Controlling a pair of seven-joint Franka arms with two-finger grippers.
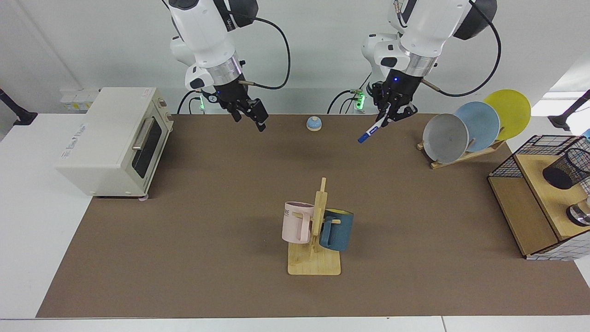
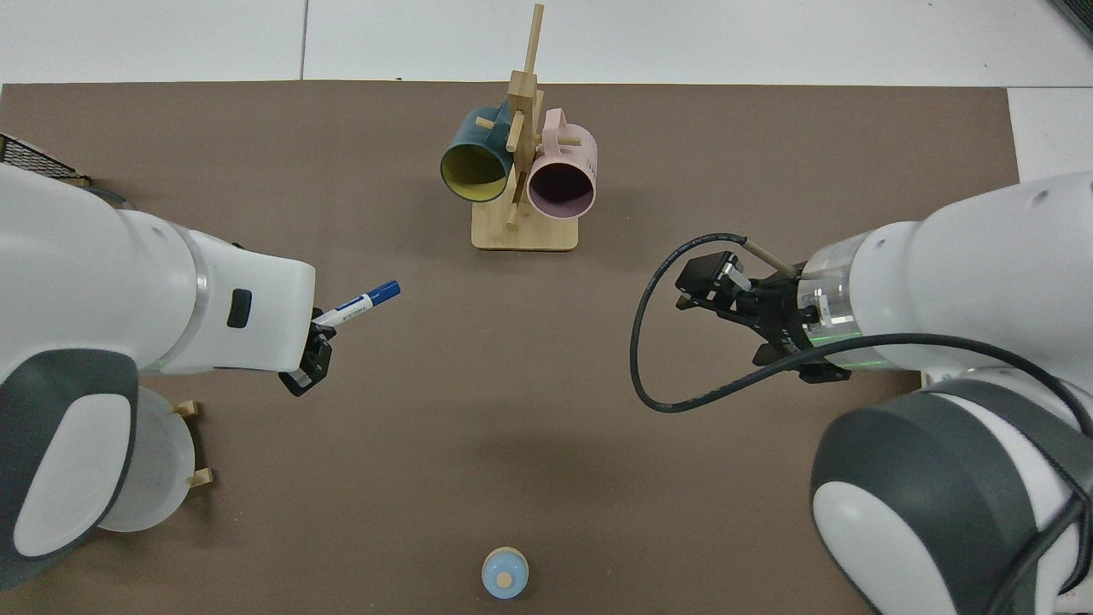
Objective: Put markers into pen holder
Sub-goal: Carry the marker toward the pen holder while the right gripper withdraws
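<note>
A white marker (image 1: pixel 374 128) with a blue cap hangs slanted above the mat at the back, cap end lowest. My left gripper (image 1: pixel 391 114) is shut on its upper end. The top view shows the same marker (image 2: pixel 359 301) sticking out of that gripper (image 2: pixel 318 325). My right gripper (image 1: pixel 249 119) hovers open and holds nothing, above the mat's back edge near the toaster oven. The pen holder (image 1: pixel 561 174), a black mesh cup, leans tilted on a wooden shelf at the far right of the facing view, well away from both grippers.
A mug rack (image 1: pixel 315 230) with a pink and a blue mug stands mid-mat. A small blue bell (image 1: pixel 314 123) sits at the back between the arms. A toaster oven (image 1: pixel 115 138), a plate rack (image 1: pixel 474 124) and a wire basket (image 1: pixel 530 152) line the sides.
</note>
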